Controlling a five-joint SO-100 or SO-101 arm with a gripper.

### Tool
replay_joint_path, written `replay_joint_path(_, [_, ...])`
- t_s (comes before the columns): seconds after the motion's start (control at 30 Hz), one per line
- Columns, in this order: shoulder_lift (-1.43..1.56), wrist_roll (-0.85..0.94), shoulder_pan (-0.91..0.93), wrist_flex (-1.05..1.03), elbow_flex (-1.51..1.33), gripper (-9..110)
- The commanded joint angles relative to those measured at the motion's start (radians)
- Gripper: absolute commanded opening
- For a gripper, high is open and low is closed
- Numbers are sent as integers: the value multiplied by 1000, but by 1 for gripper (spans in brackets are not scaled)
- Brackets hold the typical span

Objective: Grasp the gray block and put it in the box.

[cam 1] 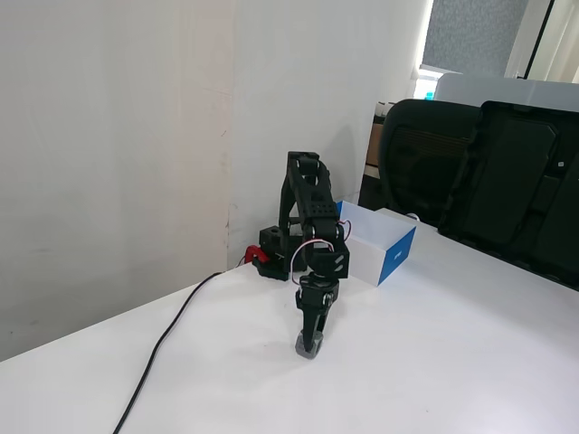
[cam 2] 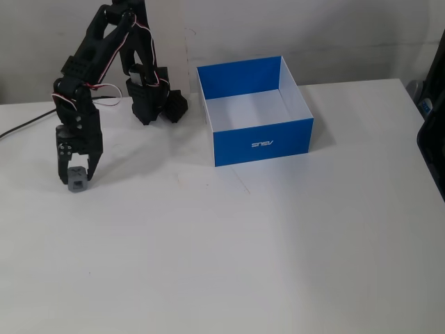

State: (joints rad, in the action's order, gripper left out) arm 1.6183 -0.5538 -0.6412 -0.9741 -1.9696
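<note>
Your hand (cam 2: 77,179) grips the small gray rounded cube (cam 2: 76,178) on the white desk (cam 2: 278,243); the blue-and-white cardboard box (cam 2: 261,142) sits well apart.

The only readable mark is a white brand logo, "ASUS", printed upside down as a fixed view shows it, on the blue front wall of the rectangular open-top cardboard box (cam 2: 261,145) standing near the white bench's far edge. No other lettering can be read.

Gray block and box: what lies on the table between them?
Nothing: in a fixed view, only bare white table separates the gray block from the box.
</note>
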Motion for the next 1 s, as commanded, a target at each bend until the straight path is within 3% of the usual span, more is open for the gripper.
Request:
replay_joint_path(0.0, [86, 2, -11, -35, 64, 0])
replay_joint_path(0.5, [304, 17, 28, -193, 71, 0])
replay_joint_path(0.97, [446, 80, 313, -267, 11, 0])
